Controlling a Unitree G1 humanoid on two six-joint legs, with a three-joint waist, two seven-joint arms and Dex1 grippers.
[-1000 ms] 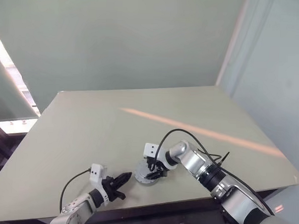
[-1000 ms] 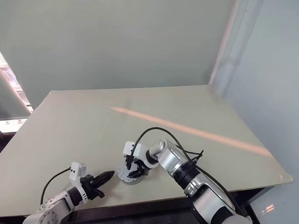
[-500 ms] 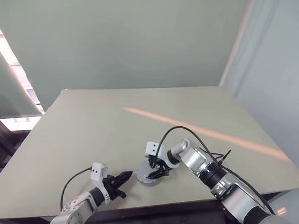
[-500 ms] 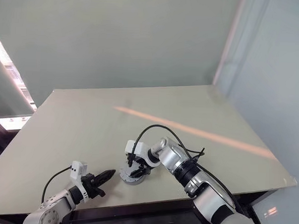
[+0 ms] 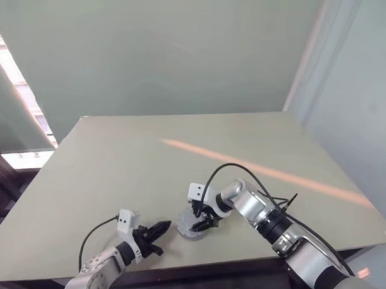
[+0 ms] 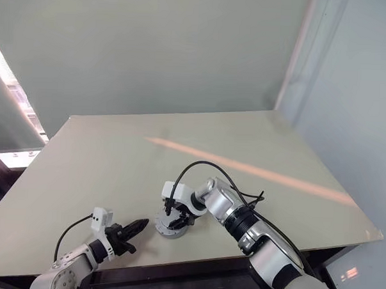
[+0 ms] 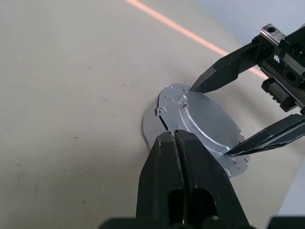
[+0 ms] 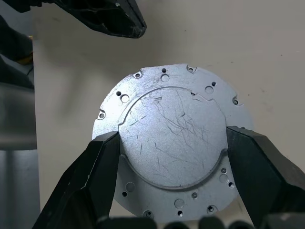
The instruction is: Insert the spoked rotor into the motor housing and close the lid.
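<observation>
Right wrist view: the right gripper (image 8: 172,145) stands wide, its two black fingers (image 8: 97,167) pressed against opposite edges of a scratched silver-grey round plate with small holes around its rim (image 8: 170,138), clamping it on the pale table (image 5: 122,160). Just beside it, the left gripper (image 7: 175,143) is fully closed and empty, its tip pointing at the plate's edge.
</observation>
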